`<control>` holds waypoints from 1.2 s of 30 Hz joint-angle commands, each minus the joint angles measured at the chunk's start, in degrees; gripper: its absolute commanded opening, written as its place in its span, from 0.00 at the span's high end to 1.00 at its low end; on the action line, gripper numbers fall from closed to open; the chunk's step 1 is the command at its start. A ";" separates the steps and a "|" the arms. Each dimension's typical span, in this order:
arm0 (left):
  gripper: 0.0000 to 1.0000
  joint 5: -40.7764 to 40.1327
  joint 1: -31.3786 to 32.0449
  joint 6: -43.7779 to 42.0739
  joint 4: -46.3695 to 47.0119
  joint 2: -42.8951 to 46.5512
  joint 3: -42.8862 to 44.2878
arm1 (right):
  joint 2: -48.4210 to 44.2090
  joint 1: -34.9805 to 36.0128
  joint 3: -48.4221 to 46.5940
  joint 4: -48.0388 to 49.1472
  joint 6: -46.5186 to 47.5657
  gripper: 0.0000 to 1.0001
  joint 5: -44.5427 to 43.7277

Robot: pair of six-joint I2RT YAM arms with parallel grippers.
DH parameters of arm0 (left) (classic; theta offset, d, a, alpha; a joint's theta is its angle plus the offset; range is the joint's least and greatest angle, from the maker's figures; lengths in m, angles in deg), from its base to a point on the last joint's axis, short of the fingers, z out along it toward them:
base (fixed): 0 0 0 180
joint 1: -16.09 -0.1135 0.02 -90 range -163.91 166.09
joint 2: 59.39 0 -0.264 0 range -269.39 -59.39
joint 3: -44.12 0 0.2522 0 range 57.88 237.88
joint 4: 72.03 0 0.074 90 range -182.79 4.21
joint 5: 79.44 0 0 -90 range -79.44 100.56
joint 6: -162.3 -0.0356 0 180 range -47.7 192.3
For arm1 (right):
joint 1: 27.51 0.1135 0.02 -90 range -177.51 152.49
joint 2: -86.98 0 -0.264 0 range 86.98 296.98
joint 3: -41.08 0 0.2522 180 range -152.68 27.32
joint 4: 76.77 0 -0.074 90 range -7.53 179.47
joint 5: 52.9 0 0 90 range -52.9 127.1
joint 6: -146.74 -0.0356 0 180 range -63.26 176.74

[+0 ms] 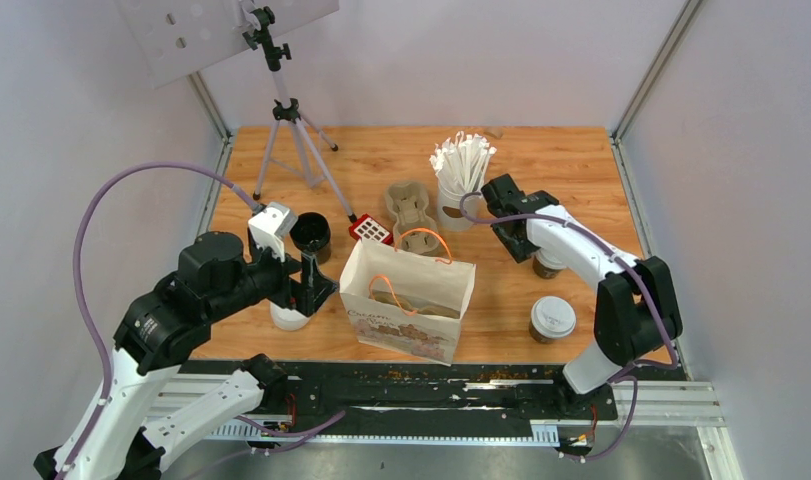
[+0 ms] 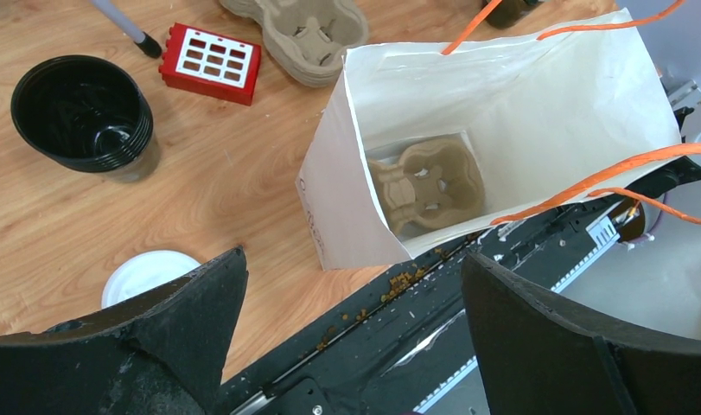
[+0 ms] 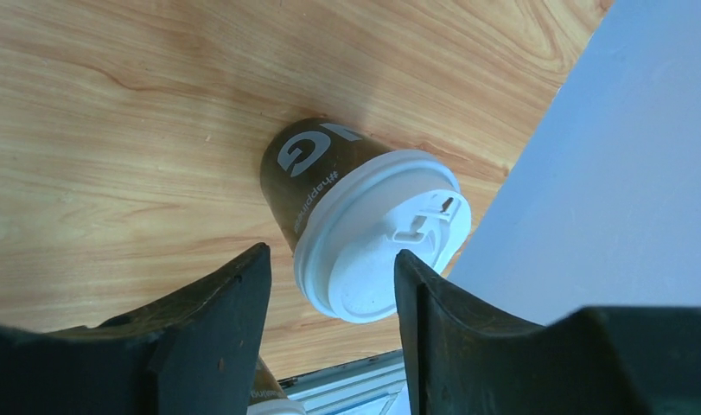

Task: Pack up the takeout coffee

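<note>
Coffee cup (image 1: 552, 318) right of bag (image 1: 406, 300)

Bright, even, diffuse light from overhead; shadows soft and short. Slight sheen on the wooden table (image 1: 381, 160). Overhead view sharp. Wrist views: near foreground soft, blacks crushed, mild wide-angle stretch at edges.

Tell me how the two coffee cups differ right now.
The far cup sits beyond the right gripper's open fingers; the near cup stands free. The right arm hides most of the far cup from above; the near cup shows its whole lid. Both are brown, white-lidded, upright, outside the bag.
</note>
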 commanded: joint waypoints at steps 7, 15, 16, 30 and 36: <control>0.00 -0.73 -0.18 -2.36 3.26 -0.35 -0.67 | -6.48 -5.13 -8.64 -2.78 -2.86 0.26 14.40; 0.00 -0.16 -0.21 -2.17 0.82 -1.20 -0.55 | -7.07 -16.17 -11.19 -4.37 -8.53 0.23 27.64; 0.00 -0.32 -0.15 -2.11 0.68 -1.09 -0.76 | -7.27 -17.64 -11.03 -4.62 -9.47 0.22 29.19; 0.00 -1.52 -0.20 -1.28 0.53 -0.62 -0.58 | -8.54 -28.90 -5.25 -0.54 -9.70 0.12 36.71; 0.00 -2.00 -0.19 -1.12 0.32 -0.36 -0.67 | -11.13 -29.17 -1.32 3.49 -9.74 0.11 35.85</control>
